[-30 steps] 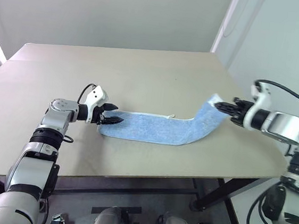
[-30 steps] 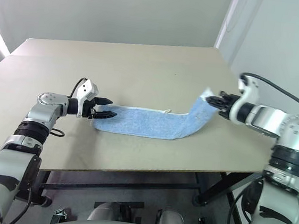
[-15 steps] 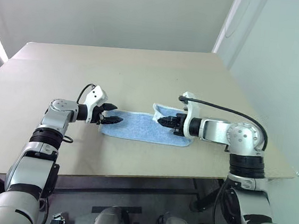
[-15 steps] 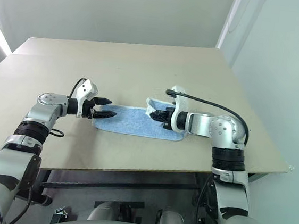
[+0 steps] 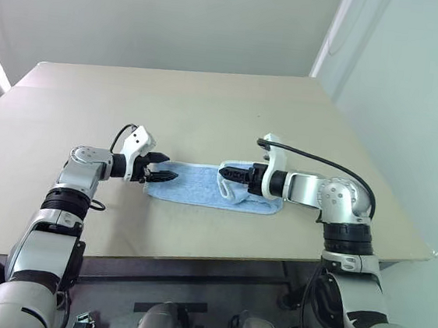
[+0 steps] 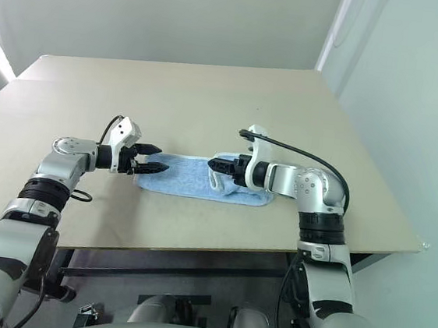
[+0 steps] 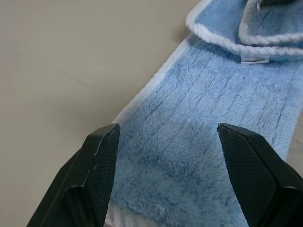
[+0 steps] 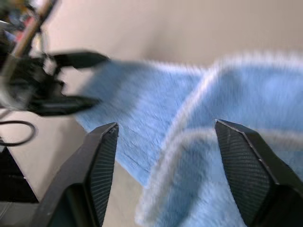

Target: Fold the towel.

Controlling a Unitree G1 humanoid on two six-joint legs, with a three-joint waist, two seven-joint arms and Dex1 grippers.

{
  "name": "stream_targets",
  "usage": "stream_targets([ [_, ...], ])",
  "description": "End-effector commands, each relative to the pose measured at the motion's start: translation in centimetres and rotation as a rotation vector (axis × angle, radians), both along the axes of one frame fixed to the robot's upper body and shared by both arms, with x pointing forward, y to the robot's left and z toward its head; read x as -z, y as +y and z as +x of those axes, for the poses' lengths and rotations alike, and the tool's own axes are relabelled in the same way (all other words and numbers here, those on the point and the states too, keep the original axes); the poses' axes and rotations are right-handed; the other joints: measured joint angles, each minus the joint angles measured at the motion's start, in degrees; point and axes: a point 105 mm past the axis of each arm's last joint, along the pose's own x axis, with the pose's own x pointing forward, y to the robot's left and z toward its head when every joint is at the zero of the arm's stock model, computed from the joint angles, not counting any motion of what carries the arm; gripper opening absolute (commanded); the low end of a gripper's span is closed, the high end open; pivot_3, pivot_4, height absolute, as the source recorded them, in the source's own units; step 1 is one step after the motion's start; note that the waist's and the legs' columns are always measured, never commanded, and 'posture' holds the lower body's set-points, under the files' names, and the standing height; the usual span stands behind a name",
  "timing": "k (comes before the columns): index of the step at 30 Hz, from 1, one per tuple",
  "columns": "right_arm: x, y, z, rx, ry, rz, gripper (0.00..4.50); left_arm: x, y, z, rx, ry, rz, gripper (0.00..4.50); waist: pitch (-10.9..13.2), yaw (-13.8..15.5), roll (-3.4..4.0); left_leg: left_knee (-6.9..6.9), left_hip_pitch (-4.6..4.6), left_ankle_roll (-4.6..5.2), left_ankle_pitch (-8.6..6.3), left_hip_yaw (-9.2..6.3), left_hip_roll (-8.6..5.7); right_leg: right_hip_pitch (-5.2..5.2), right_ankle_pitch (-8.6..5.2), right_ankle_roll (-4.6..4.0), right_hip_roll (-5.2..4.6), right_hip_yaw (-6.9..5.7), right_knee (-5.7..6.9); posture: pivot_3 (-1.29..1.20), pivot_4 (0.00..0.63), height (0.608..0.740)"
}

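Observation:
The light blue towel [image 5: 189, 190] lies lengthwise on the tan table [image 5: 209, 108], its right end doubled back over itself as a loose flap [image 5: 236, 189]. My left gripper [image 5: 164, 175] is open, its two fingers straddling the towel's left end [image 7: 199, 156] just above the cloth. My right gripper [image 5: 226, 172] hovers over the folded flap [image 8: 189, 142] with its fingers wide apart, open, holding nothing. In the right wrist view, the left gripper [image 8: 102, 79] appears at the towel's far end.
A small white label [image 7: 254, 58] sits on the towel near the folded edge. Bare table top stretches behind and to the left of the towel. The table's right edge [image 5: 402, 207] runs close to a pale wall.
My right gripper carried the towel's right end leftward over the rest of the cloth, then opened and let it go. The left gripper has stayed in place.

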Motion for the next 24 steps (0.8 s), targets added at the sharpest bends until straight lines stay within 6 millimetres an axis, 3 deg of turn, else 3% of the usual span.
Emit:
stream_targets([
  [1,-3.6,-2.9,-0.4,0.016,-0.278,-0.038,3.24,-1.7,1.5,0.4,-0.073,0.013,-0.061,3.48,0.0,0.0,-0.05,0.0,0.02,0.01,-0.01,0.0,0.0,0.0,0.0,0.0,0.0,0.0,-0.03,0.0,0.0,0.735],
  [5,-1.0,-4.8,0.0,0.058,-0.383,-0.177,3.24,-1.9,2.5,0.3,-0.13,0.089,-0.137,3.48,0.0,-0.4,-0.23,-0.02,0.13,0.06,-0.06,-0.02,0.01,0.0,-0.01,0.01,0.02,-0.02,-0.14,0.0,0.0,0.735],
  [9,3.4,-1.7,-1.1,-0.079,-0.367,-0.29,3.24,-1.2,2.7,0.2,-0.149,0.119,-0.116,3.48,0.0,-0.5,-0.24,-0.02,0.14,-0.09,0.04,0.0,0.11,0.06,0.0,-0.02,0.07,-0.02,-0.01,0.0,0.0,0.735],
  [12,5.2,0.0,-0.6,-0.086,-0.36,-0.311,3.24,-0.4,2.6,0.0,-0.148,0.138,-0.088,3.48,0.0,-0.4,-0.24,-0.02,0.14,-0.18,0.1,0.0,0.17,0.01,0.03,-0.1,0.12,-0.02,0.04,0.0,0.0,0.735],
  [17,9.3,-1.0,0.4,-0.076,-0.32,-0.514,3.24,0.8,2.9,0.0,-0.168,0.157,-0.025,3.48,0.0,0.0,-0.27,0.02,0.13,-0.2,0.1,-0.01,0.07,-0.13,0.06,-0.2,0.05,-0.02,-0.06,0.0,0.0,0.735],
  [19,9.5,-1.2,0.3,-0.077,-0.33,-0.531,3.24,1.6,3.1,-0.2,-0.177,0.177,0.02,3.48,0.0,0.0,-0.31,0.02,0.13,-0.21,0.09,0.0,0.04,-0.12,0.09,-0.26,-0.02,-0.02,-0.1,0.0,0.0,0.735],
  [24,7.2,-1.1,0.1,-0.054,-0.354,-0.424,3.24,2.7,3.3,-0.3,-0.207,0.244,0.038,3.48,0.0,0.1,-0.33,-0.02,0.14,-0.28,0.12,-0.01,0.06,-0.15,0.09,-0.45,-0.08,-0.02,-0.11,0.0,0.0,0.735],
])
